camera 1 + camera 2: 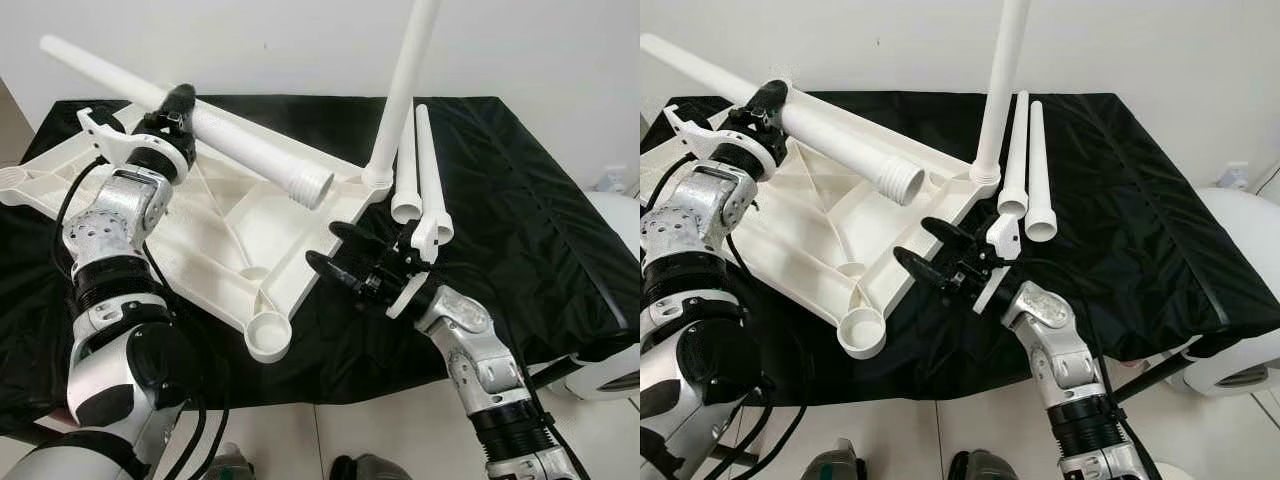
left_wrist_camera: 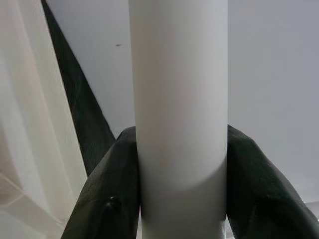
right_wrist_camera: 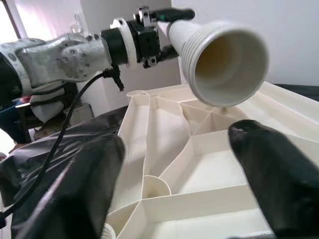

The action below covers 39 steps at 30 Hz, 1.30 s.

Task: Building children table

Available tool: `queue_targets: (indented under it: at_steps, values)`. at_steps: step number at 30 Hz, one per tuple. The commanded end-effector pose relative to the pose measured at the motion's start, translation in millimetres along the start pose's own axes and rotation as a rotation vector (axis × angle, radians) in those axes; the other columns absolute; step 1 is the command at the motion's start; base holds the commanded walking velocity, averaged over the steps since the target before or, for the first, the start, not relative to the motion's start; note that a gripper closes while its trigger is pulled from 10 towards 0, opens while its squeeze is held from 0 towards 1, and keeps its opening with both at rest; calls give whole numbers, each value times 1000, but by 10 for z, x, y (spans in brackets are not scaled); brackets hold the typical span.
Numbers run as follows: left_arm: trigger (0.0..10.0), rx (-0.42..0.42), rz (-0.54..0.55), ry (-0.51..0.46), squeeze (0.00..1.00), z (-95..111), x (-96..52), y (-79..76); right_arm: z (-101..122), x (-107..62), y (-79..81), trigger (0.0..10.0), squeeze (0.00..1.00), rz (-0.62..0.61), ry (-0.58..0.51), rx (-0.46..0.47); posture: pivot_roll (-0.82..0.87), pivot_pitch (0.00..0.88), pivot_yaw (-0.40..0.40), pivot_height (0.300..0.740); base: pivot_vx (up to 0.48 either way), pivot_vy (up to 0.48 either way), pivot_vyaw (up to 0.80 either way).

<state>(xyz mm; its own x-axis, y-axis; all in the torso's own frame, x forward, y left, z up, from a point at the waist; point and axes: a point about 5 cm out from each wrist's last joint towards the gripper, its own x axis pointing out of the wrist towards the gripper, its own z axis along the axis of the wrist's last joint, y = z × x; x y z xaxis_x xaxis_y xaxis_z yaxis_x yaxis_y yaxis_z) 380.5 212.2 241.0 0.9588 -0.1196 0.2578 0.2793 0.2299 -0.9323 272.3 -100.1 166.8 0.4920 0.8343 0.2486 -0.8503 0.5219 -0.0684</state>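
The white tabletop [image 1: 215, 235] lies upside down on the black cloth, ribs and round leg sockets [image 1: 268, 336] facing up. One white leg [image 1: 402, 85] stands upright in the far corner socket. My left gripper [image 1: 172, 110] is shut on a second white leg [image 1: 205, 122], held slantwise above the tabletop with its threaded end [image 1: 313, 187] toward the middle. That threaded mouth [image 3: 230, 63] shows wide in the right wrist view. My right gripper [image 1: 335, 252] stands open just off the tabletop's near right edge, nothing between its fingers [image 3: 271, 172]. Two more legs [image 1: 423, 175] lie side by side on the cloth.
The black cloth [image 1: 520, 210] covers the low table; its front edge drops to a pale tiled floor [image 1: 380, 430]. A white rounded object [image 1: 620, 300] stands at the right edge. A white wall runs behind.
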Motion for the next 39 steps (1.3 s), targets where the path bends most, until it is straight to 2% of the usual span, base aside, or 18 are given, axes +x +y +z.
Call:
queue_targets:
  at_steps: [1,4,5,6,8,10,11,13,15,16,18,19,21,25,27,29,31,39]
  values:
    - [10000,23,-49,-11,0,50,23,-79,-1,-40,5,10000,1000,9,14,7,14,5,-35,740,0,0,0]
    - [10000,77,-63,-3,0,71,26,-116,0,-53,-52,10000,1000,-43,33,-33,13,4,-34,740,0,0,0]
    - [10000,143,-72,13,0,64,25,-140,-2,-60,-80,10000,1000,-52,47,-38,13,4,-34,740,0,0,0]
    - [10000,203,-87,32,0,49,24,-167,-2,-72,-137,10000,0,-79,70,-48,14,4,-34,740,0,0,0]
    - [10000,203,-87,32,0,49,24,-167,-2,-72,-137,10000,0,-79,70,-48,14,4,-34,740,0,0,0]
    - [10000,345,-118,66,0,12,31,-240,28,-88,-268,10000,0,-146,108,-93,16,5,-33,740,0,0,0]
    - [10000,345,-118,66,0,12,31,-240,28,-88,-268,10000,0,-146,108,-93,16,5,-33,740,0,0,0]
    - [10000,519,-189,117,0,-77,20,-378,162,-73,-412,10000,0,-212,102,-116,16,5,-30,740,0,0,0]
    - [10000,628,-248,148,0,-158,-3,-486,272,-47,-496,10000,0,-242,95,-133,18,4,-30,740,0,0,0]
    - [10000,628,-248,148,0,-158,-3,-486,272,-47,-496,10000,0,-242,95,-133,18,4,-30,740,0,0,0]
    - [10000,760,-299,183,0,-276,-32,-588,349,-5,-549,10000,0,-241,113,-152,20,2,-32,740,0,0,0]
    - [10000,760,-299,183,0,-276,-32,-588,349,-5,-549,10000,0,-241,113,-152,20,2,-32,740,0,0,0]
    - [10000,893,-354,221,0,-406,-59,-685,416,48,-561,10000,0,-187,130,-175,29,0,-44,740,0,0,0]
    - [10000,1065,-444,254,0,-612,-118,-812,505,161,-544,10000,0,-95,134,-142,39,0,-57,740,0,0,0]
    - [10000,1065,-444,254,0,-612,-118,-812,505,161,-544,10000,0,-95,134,-142,39,0,-57,740,0,0,0]
    - [10000,1177,-501,260,0,-747,-168,-877,556,249,-520,10000,0,-49,128,-108,47,0,-67,740,0,0,0]
    - [10000,1224,-551,260,0,-864,-214,-943,571,331,-491,10000,0,-16,121,-67,51,0,-72,740,0,0,0]
    - [10000,1253,-626,266,0,-1073,-310,-1067,473,472,-468,10000,0,-8,119,-13,58,0,-81,740,0,0,0]
